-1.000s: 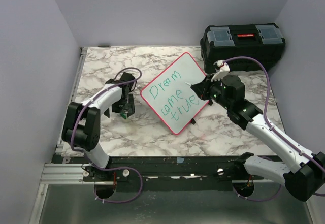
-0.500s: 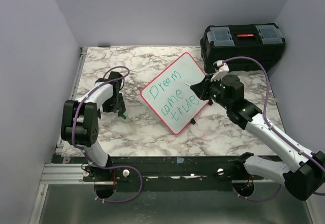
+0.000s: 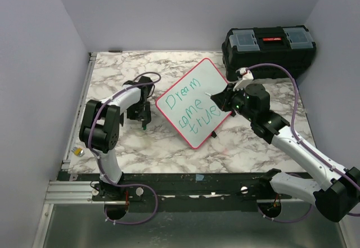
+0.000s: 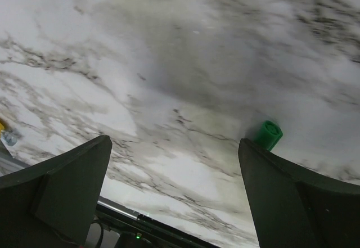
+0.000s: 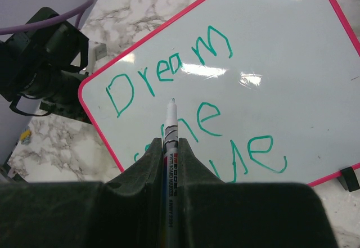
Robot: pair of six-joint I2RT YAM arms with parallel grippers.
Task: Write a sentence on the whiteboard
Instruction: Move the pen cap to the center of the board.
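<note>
The whiteboard [image 3: 209,78], white with a red-pink rim, lies turned like a diamond on the marble table. The sentence [image 3: 193,105] in green marker reads "Dream come true", in three short lines. My right gripper [image 3: 221,98] is shut on a white marker [image 5: 170,125]. The marker's tip hovers over the whiteboard [image 5: 281,51] between "Dream" and "come" of the sentence [image 5: 209,44]. My left gripper [image 3: 144,118] is open, low over the table to the left of the board. A green cap [image 4: 268,134] sits just outside its right finger [image 4: 292,203].
A black toolbox [image 3: 269,48] stands at the back right, behind my right arm. A small yellow object [image 3: 79,151] lies at the table's left edge. Purple walls close in the back and both sides.
My left gripper swung left and then back right, ending closer to the board's left corner. The right arm, marker and board have not moved.
</note>
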